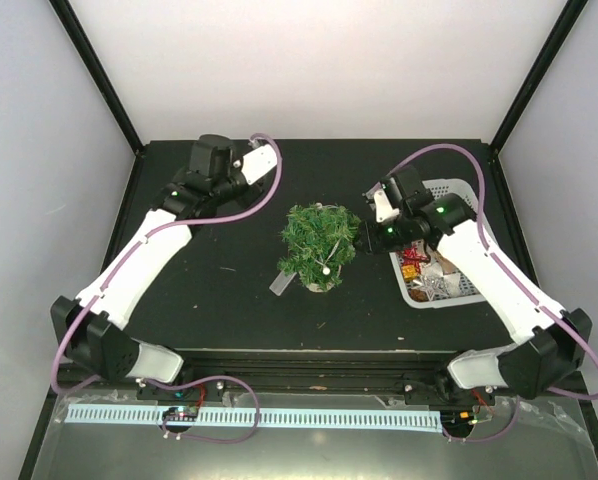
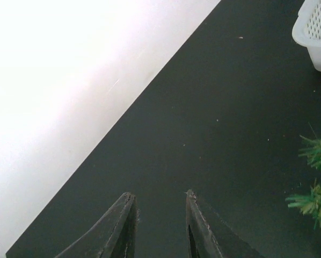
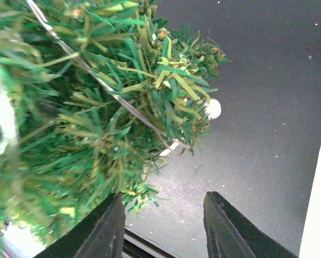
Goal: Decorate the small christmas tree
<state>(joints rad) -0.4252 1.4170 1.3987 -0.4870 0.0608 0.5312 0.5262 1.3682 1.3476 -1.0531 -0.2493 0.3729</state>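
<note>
Black worktop (image 1: 229, 290) is carrying everything in play. Starting at the left, the left pincer (image 2: 159, 209) is hovering over bare surface by the far edge, its jaws standing partly apart with nothing between them; the small christmas tree (image 1: 320, 243) is sitting well off to its right, only a few needle tips entering its wrist view.

At centre, the tree is standing just left of the right pincer (image 3: 163, 215), its branches brushing that pincer's left finger (image 3: 104, 228). A thin wire strand (image 3: 123, 105) and a small white bead (image 3: 213, 108) are hanging in the foliage. The right pincer is parted and gripping nothing.

To the right of that pincer, a white basket (image 1: 461, 188) is holding assorted ornaments.

Handling judgement: the tree is likely light and easily tipped, with soft, springy needles that yield under contact. Taking hold at the firm base pot, or low on the trunk, is advisable.

No brand, label or legible writing is showing in any view.
</note>
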